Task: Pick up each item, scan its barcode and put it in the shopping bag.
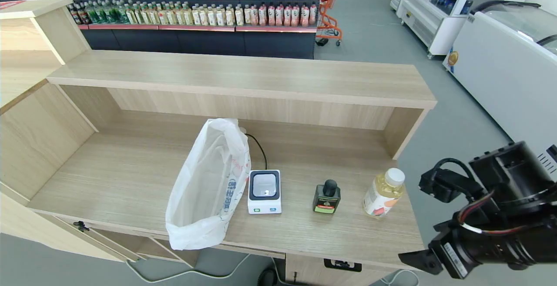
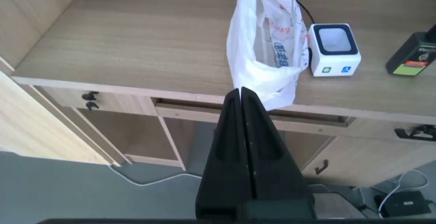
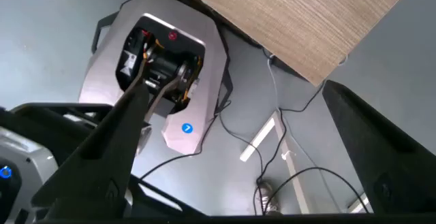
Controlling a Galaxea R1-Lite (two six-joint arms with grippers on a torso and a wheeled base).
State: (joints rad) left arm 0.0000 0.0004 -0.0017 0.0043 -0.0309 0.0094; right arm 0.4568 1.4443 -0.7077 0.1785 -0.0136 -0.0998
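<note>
Bench of pale wood grain (image 1: 130, 177) runs under a raised wooden ledge (image 1: 243, 75), and your landmark on it is the white square barcode scanner (image 1: 264, 191). Just beside the scanner's left stands the white plastic shopping bag (image 1: 209, 186), mouth open. Right of the scanner, apart from it, you have the small dark bottle with a black cap (image 1: 327, 197). Farther right is the clear bottle of yellow liquid with a white cap (image 1: 384, 192), near the bench's end.

Your left gripper (image 2: 241, 93) hangs in front of the bench, on the bag's side of the scanner, fingers pressed together and holding nothing. Your right gripper (image 3: 238, 94) sits off the bench's corner, far right of the scanner, over grey floor (image 1: 370, 25), fingers spread wide and empty.

Beyond the scanner, past the ledge, shelves of bottled drinks (image 1: 196, 16) line the room. White chest freezers (image 1: 500, 72) stand well to its right.
</note>
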